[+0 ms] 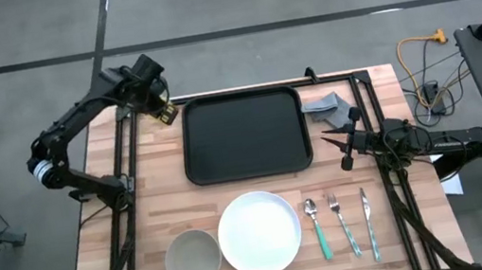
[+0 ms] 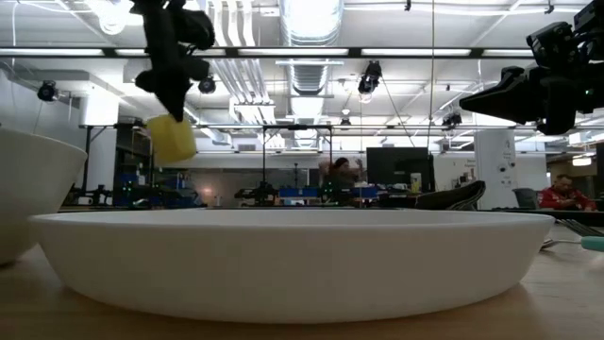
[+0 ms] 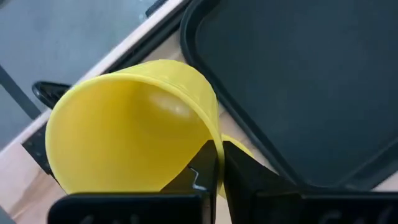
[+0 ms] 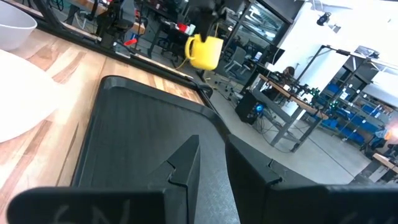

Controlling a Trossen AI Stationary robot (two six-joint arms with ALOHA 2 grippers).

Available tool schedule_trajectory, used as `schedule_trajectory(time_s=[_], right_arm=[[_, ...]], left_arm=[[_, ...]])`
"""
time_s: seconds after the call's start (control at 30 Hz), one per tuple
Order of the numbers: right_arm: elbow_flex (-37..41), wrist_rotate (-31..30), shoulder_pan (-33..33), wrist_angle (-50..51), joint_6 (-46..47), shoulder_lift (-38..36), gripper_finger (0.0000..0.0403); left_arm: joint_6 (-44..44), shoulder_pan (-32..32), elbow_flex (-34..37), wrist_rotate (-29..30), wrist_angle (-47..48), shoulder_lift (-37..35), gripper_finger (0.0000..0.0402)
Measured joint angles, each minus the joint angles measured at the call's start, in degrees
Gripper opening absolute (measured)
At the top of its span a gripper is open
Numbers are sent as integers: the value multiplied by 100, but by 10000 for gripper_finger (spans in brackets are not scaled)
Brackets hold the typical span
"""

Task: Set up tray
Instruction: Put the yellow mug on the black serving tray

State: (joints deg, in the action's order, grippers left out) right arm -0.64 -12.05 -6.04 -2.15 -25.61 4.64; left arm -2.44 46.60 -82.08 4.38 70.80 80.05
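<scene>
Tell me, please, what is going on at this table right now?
The left end effector is shut on the rim of a yellow cup and holds it in the air by the far left corner of the black tray, which has nothing on it. The right end effector waits beside the tray's right edge, holding nothing. A bowl, a white plate, a spoon, a fork and a knife lie in a row nearer the front.

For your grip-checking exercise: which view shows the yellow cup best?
The left wrist view: the cup fills it, its rim pinched by the left gripper. The high view shows only a sliver beside the tray; the low and right wrist views show it small, hanging in the air.
</scene>
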Motion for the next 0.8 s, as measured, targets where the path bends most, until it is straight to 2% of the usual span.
schedule_trajectory(time_s=[0.2, 0.43, 0.63, 0.8], right_arm=[[1, 1, 1, 0, 2, 1, 68], [1, 1, 1, 1, -2, 2, 68], [2, 0, 2, 2, 5, 2, 68], [0, 1, 2, 2, 6, 2, 68]], left_arm=[[46, -273, -1351, -79, 833, 968, 0], [46, -708, -2487, 0, 995, 2047, 0], [128, -1004, -2916, 55, 1026, 2689, 0], [289, -1210, -2897, 52, 1072, 3034, 0]])
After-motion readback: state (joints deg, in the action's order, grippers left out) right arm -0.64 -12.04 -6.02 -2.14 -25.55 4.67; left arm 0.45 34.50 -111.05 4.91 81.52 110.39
